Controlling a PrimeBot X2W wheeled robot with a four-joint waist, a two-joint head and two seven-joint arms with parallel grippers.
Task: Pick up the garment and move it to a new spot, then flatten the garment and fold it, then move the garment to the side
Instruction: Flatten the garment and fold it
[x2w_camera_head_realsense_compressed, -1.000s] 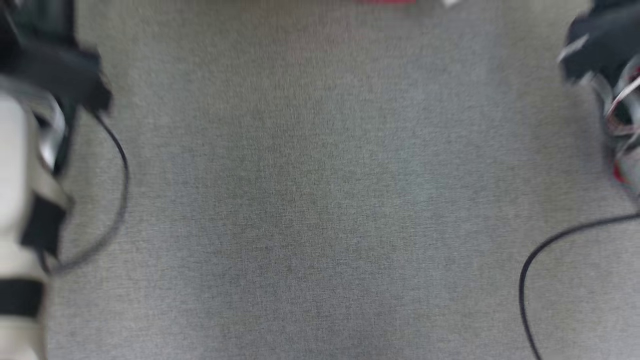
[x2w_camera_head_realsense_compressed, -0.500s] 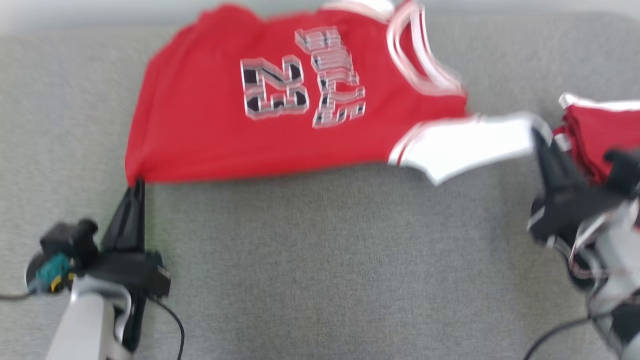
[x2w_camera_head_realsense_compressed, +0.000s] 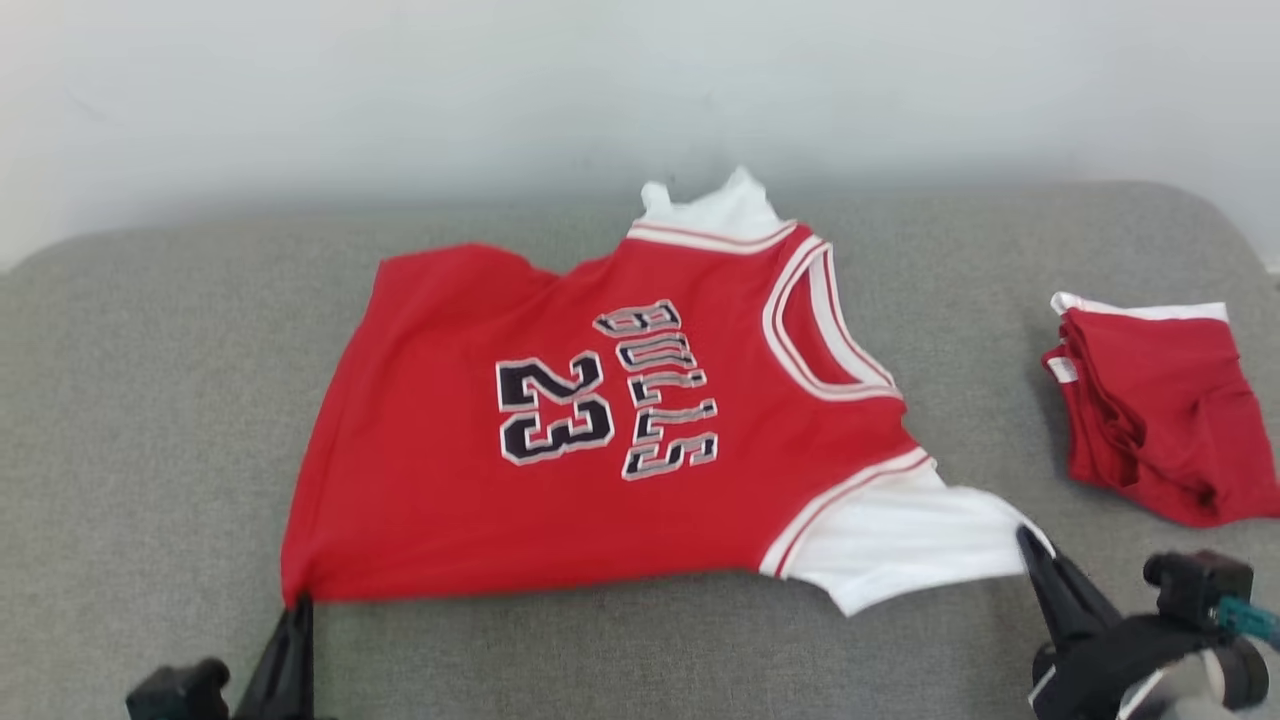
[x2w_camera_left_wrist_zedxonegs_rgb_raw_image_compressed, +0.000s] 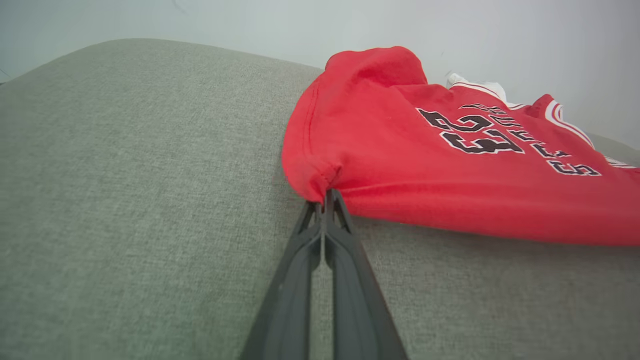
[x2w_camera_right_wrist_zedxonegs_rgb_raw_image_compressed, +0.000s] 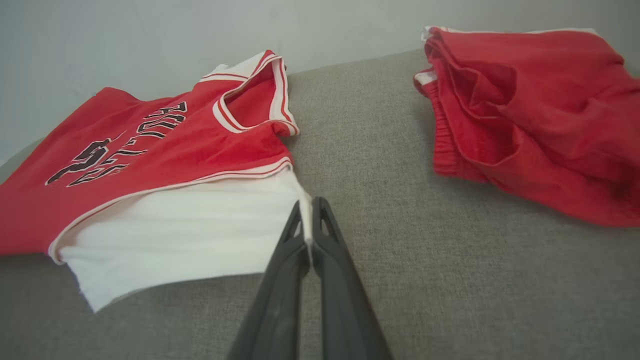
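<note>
At the jersey (x2w_camera_head_realsense_compressed: 600, 500) corner, left end effector (x2w_camera_head_realsense_compressed: 298, 604) tips buried; body cropped

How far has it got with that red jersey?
The jersey lies spread face-up on the grey cushion, so laying it out looks done. In hand: the left tool pinches its red hem corner, the right tool its white sleeve, seemingly pulling it flat. No fold is made yet, and moving it aside is left.

There is one red jersey (x2w_camera_head_realsense_compressed: 560, 420) on one grey cushion (x2w_camera_head_realsense_compressed: 150, 400). One folded red garment (x2w_camera_head_realsense_compressed: 1160, 410) lies near the cushion's right edge. Two grippers show at its near edge: the left gripper (x2w_camera_head_realsense_compressed: 298, 605) and the right gripper (x2w_camera_head_realsense_compressed: 1028, 540).
</note>
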